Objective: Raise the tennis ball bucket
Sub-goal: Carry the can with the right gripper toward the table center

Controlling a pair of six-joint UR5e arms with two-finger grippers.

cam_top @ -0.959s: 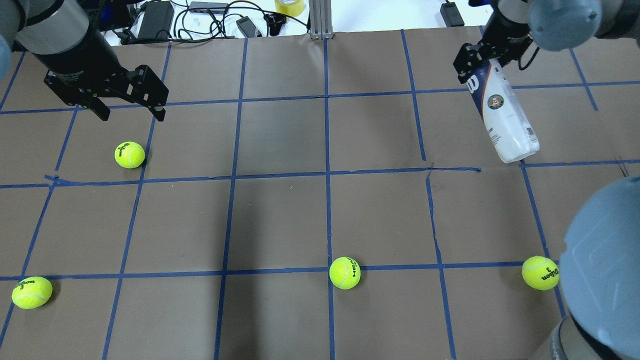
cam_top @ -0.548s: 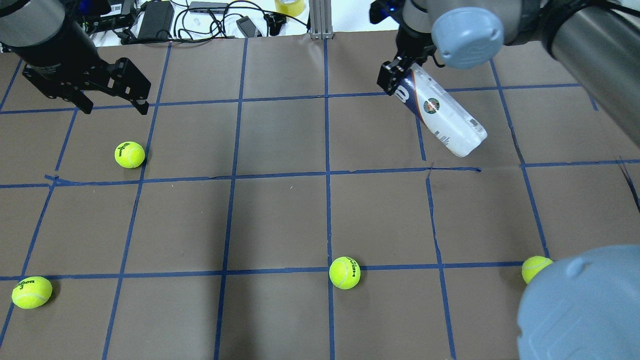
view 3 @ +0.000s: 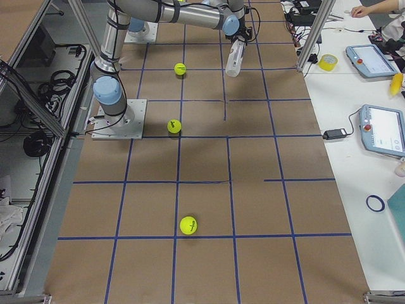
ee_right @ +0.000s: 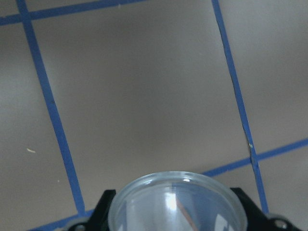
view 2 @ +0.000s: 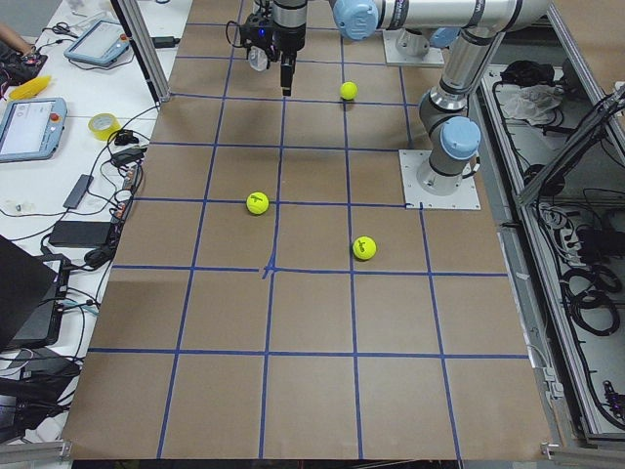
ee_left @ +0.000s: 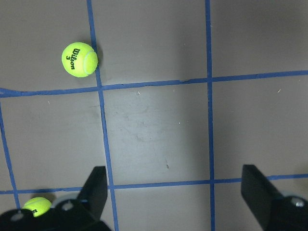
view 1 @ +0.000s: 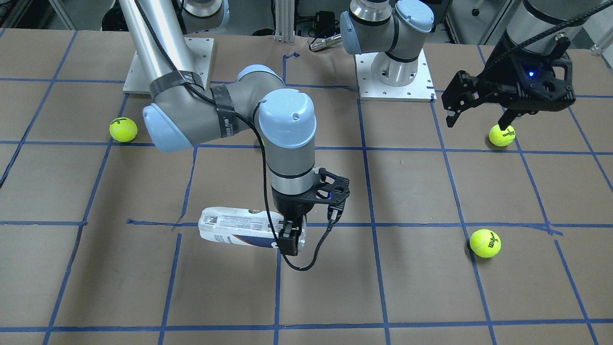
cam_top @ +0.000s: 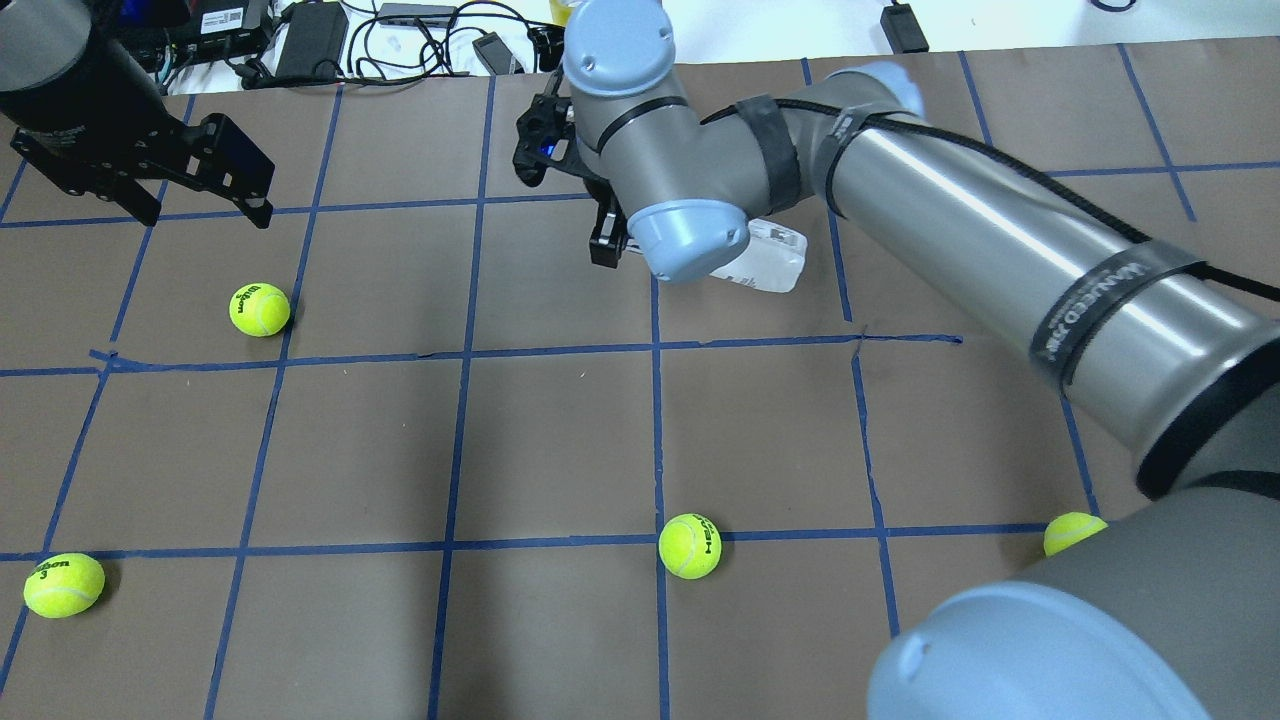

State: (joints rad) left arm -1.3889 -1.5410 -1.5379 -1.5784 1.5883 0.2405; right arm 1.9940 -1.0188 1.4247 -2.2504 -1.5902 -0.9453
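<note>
My right gripper (view 1: 291, 238) clamps the tennis ball bucket (view 1: 230, 230) near one end, holding it almost level above the bench (view 1: 431, 287), so the lift looks done; my left gripper (view 1: 476, 123) hovers open, empty.

bucket (view 1: 234, 230) above table (view 1: 431, 287), among balls (view 1: 485, 243)

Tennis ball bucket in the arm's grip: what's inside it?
Seen end-on from the right wrist, the tennis ball bucket shows no yellow ball behind its clear rim. Deeper in, its white label hides the rest.
</note>
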